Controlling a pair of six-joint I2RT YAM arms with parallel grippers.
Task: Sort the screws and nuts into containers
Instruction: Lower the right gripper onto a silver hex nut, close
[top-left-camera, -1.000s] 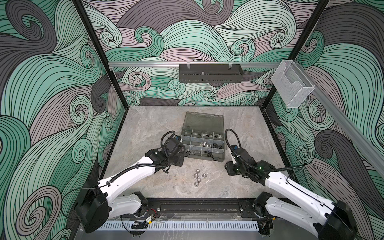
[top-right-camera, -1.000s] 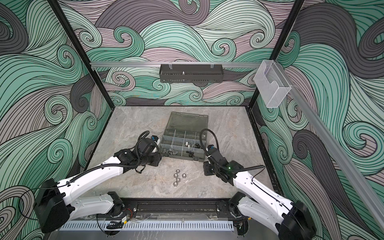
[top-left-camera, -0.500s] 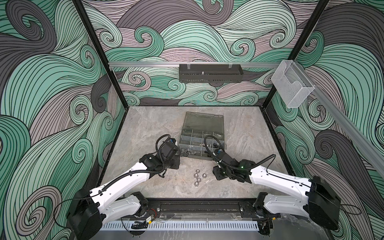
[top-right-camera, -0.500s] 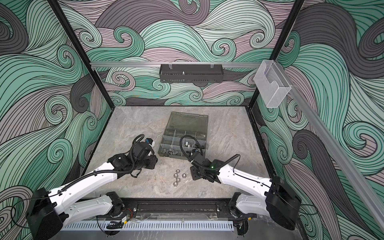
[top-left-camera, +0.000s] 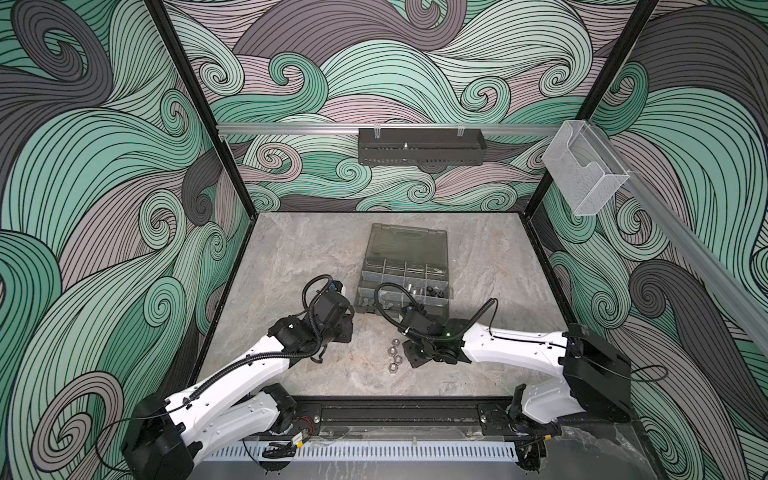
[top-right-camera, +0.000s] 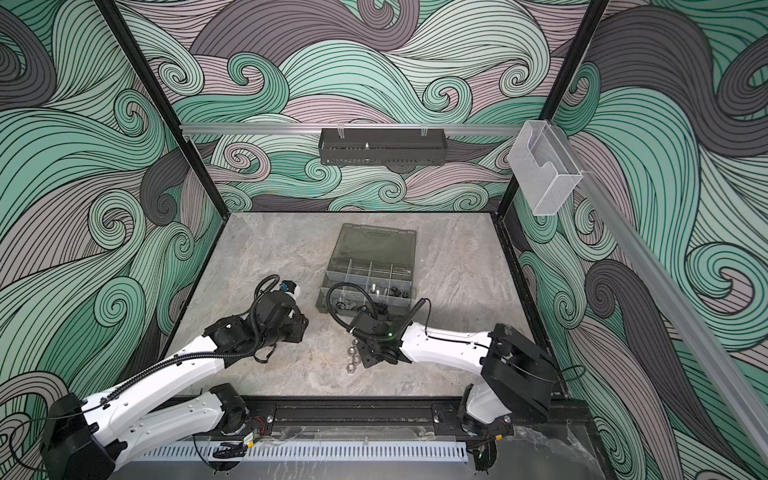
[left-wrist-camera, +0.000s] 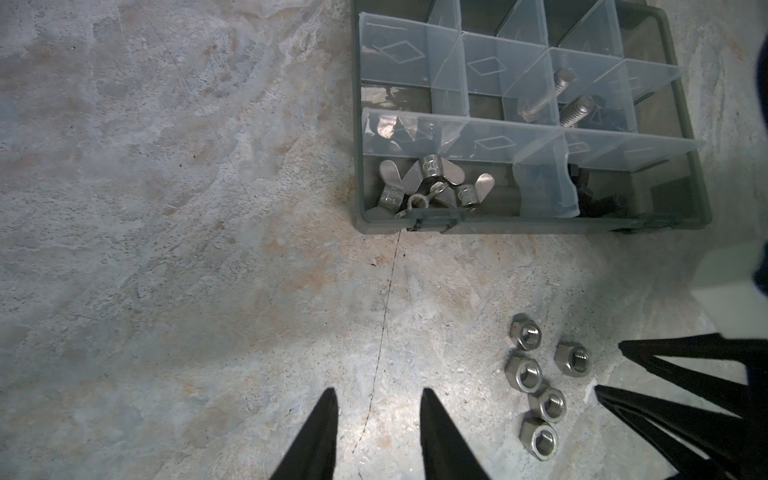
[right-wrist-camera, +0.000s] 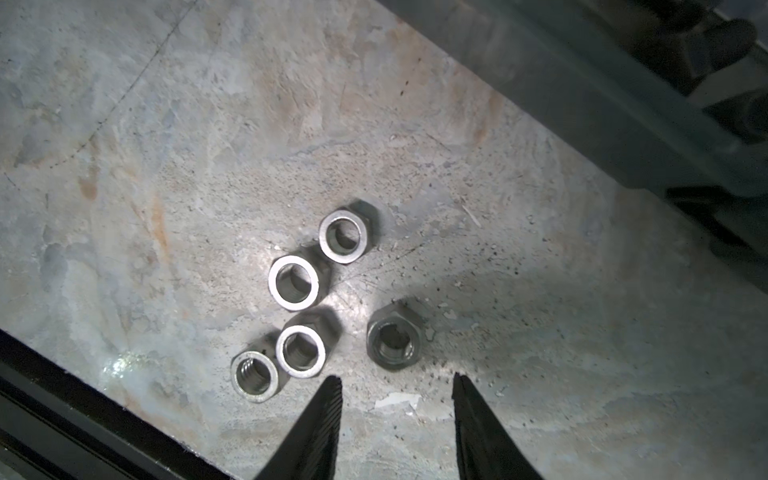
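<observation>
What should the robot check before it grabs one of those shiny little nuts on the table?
1. The right gripper is open and empty: ok.
2. The five shiny silver hex nuts lie flat on the grey marble tabletop: ok.
3. One lone nut sits apart from the others, just ahead of the right gripper: ok.
4. The left gripper is open, empty and clear of the nuts: ok.
5. The smoky grey plastic organizer case has its lid open: ok.
6. Which compartment is meant for hex nuts: cannot tell.
</observation>
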